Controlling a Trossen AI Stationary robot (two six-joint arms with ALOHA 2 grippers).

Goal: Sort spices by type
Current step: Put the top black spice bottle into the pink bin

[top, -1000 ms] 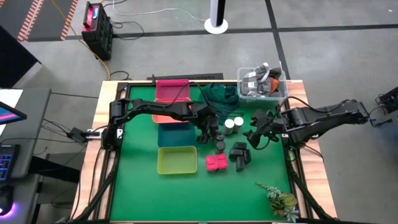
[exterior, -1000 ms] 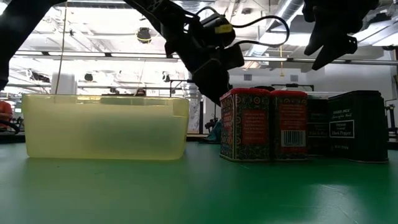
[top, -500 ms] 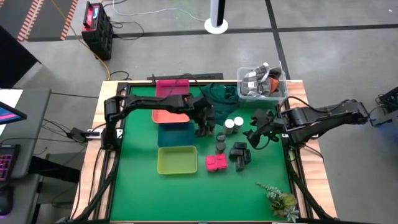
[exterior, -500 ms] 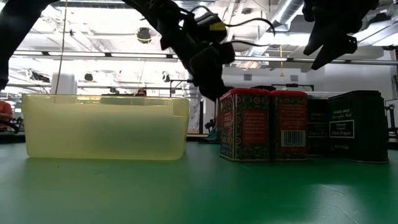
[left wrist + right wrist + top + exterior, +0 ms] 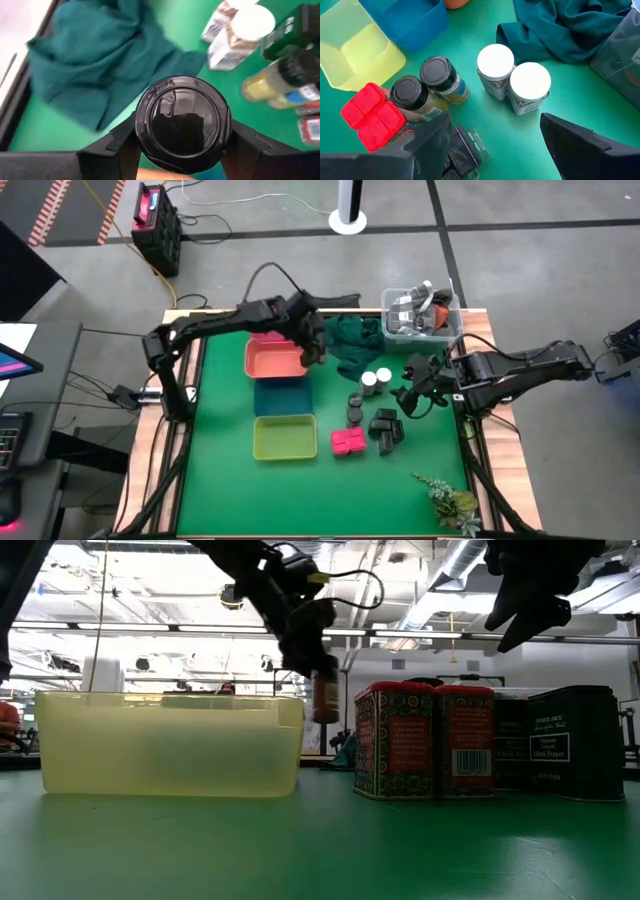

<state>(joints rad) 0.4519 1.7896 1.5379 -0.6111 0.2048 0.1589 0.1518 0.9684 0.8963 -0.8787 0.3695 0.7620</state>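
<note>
My left gripper (image 5: 313, 345) is raised over the far right corner of the orange tray (image 5: 270, 360), shut on a dark round jar (image 5: 324, 698) with a black cap (image 5: 182, 122). My right gripper (image 5: 415, 388) hovers open to the right of two white-capped jars (image 5: 495, 62) that stand on the green mat. Two more dark jars (image 5: 437, 72) stand beside them. The pink-red packets (image 5: 348, 443) and dark grey boxes (image 5: 385, 427) rest on their bases nearer the front. My left gripper pinches the dark jar at its upper end, just under the black cap (image 5: 150, 100), one finger (image 5: 120, 145) on each side. The fingers come from above, pointing down. The jar hangs upright below them, lifted clear of the table.
Pink (image 5: 275, 323), blue (image 5: 283, 396) and yellow (image 5: 284, 438) trays line up with the orange one. A dark green cloth (image 5: 355, 335) lies at the far edge beside a clear bin (image 5: 420, 312). A plant sprig (image 5: 450, 502) sits at the near right corner.
My left gripper has risen from the cluster of dark jars and moved toward the table's far edge and left, to the orange tray. It carries one dark jar lifted clear; two dark jars stay on the mat.
</note>
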